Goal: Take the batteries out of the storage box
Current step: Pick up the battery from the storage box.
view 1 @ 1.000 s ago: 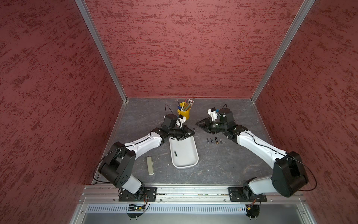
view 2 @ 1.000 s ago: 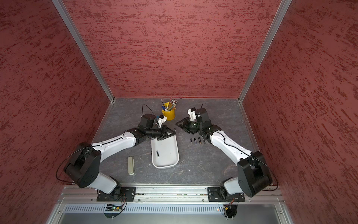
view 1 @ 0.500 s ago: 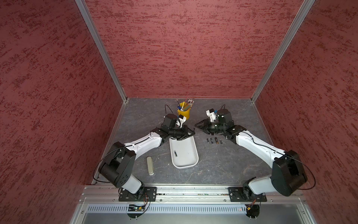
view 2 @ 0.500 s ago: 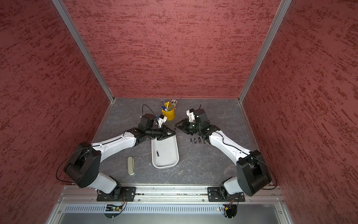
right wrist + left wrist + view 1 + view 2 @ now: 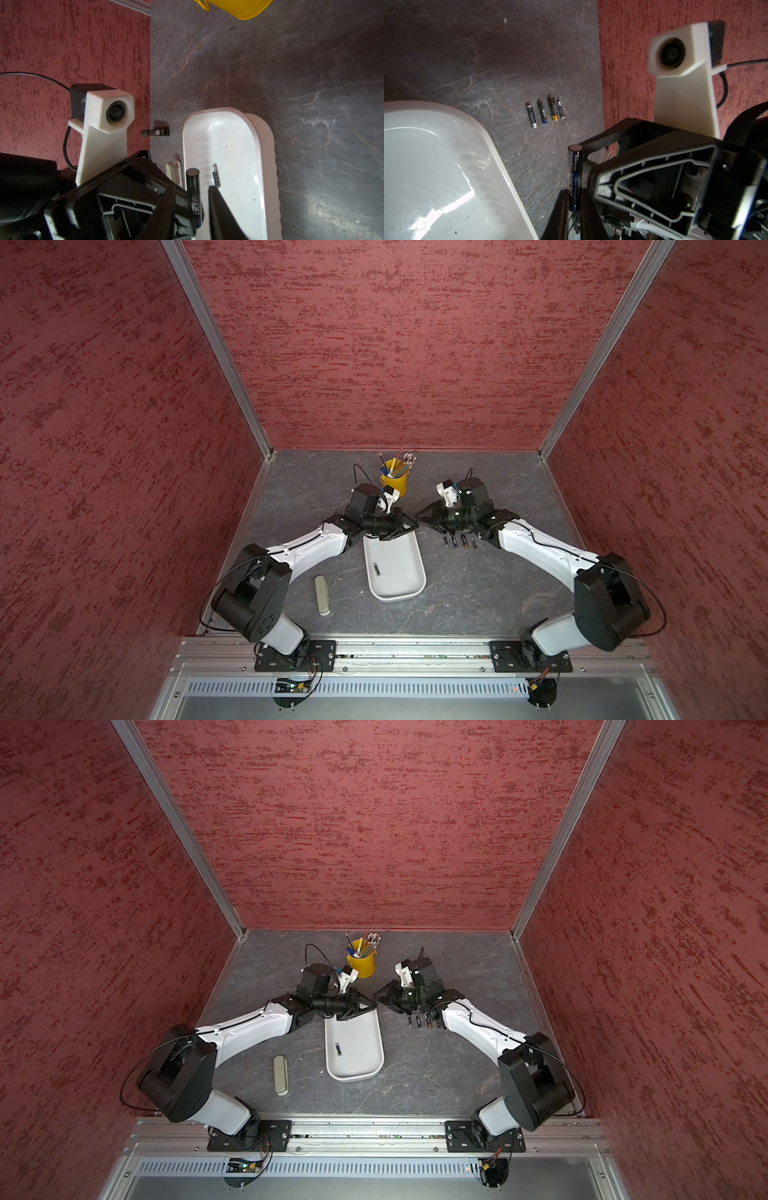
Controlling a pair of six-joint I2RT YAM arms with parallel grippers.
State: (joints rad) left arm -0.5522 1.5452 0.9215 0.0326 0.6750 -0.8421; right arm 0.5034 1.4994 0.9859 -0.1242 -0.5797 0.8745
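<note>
The worktop (image 5: 478,593) is a dark grey surface with a stone pattern. Directly on it rests the white storage box (image 5: 395,598). To the right of the box, four batteries (image 5: 542,114) lie side by side in a row. A yellow cup (image 5: 395,485) with pencils stands near the back, and a slim beige case (image 5: 322,589) lies left of the box. A small black item (image 5: 154,132), maybe a USB stick, lies close to a side wall.

Robot lab cell: red walls (image 5: 374,344), aluminium frame (image 5: 215,344).

Three red textured walls (image 5: 395,344) are joined by aluminium posts (image 5: 221,348); a grey veined floor (image 5: 478,593), possibly slate, is enclosed between them; a metal rail (image 5: 395,649) is mounted along its near edge.
</note>
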